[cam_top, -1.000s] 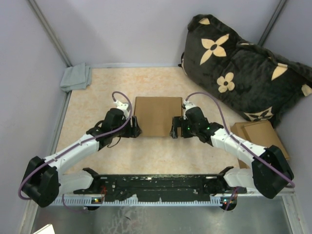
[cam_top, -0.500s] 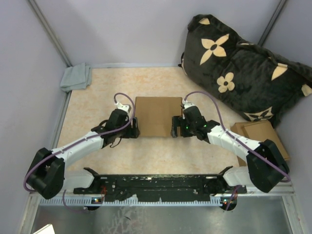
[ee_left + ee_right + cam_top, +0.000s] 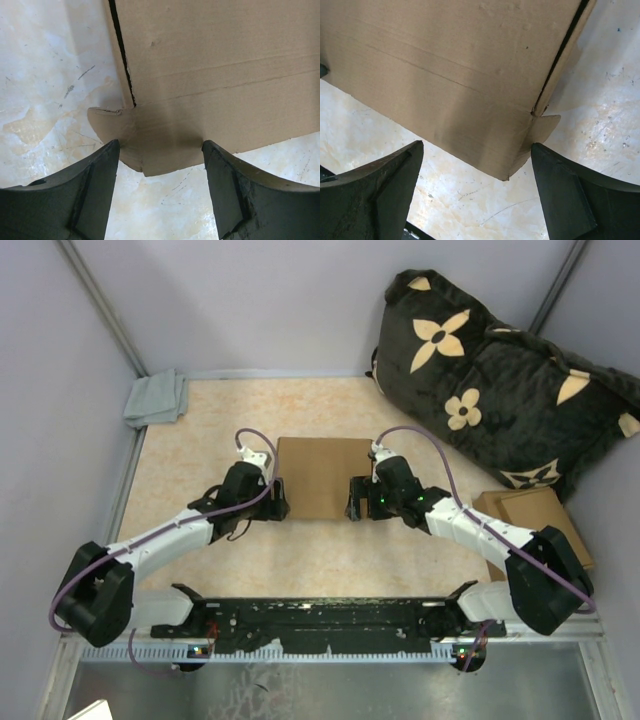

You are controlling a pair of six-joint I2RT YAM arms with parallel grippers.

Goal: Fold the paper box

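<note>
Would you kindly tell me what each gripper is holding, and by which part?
Nothing is held: the left gripper and right gripper both stand open, each at a near corner of the paper box.

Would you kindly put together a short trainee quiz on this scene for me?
1. True or false: the right tool is shut on the paper box.
2. What lies in the far left corner of the table? A pillow, B grey cloth, C cardboard sheets.
3. Fill in: the left tool, like the right, sits at a ___ corner of the box.
Key: 1 false; 2 B; 3 near.
</note>
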